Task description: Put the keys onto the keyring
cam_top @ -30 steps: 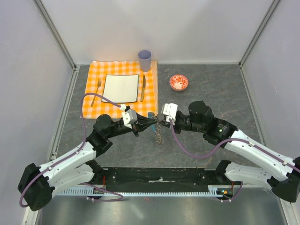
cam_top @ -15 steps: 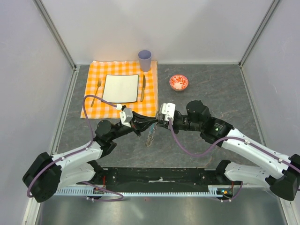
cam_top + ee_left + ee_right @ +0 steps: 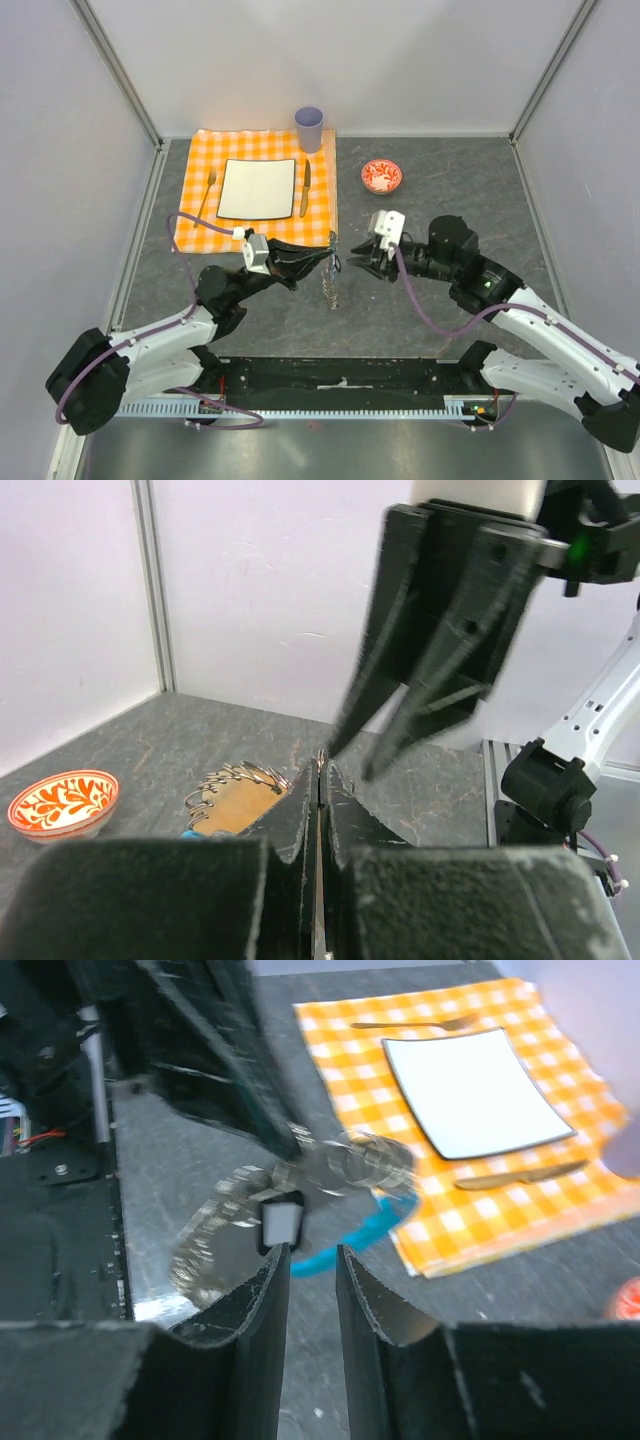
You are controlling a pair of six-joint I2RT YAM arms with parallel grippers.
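Two pincers meet over the middle of the grey table (image 3: pixel 450 200). My left gripper (image 3: pixel 326 259) is clamped flat on the top of the keyring (image 3: pixel 331 286), which dangles from it just near of the orange checked placemat (image 3: pixel 200 230). My right gripper (image 3: pixel 357 264) hangs just beside it, fingers a narrow gap apart and holding nothing. From the right wrist, the grey coil sags in a loose loop with its blue plastic segment (image 3: pixel 372 1232) along one side. A small silvery tab (image 3: pixel 281 1223) sits among the coils; whether that is the key I cannot tell. The ring looks light, limp and prone to swing, so the stiff blue arc, not the slack coil, seems the surer place to grip.
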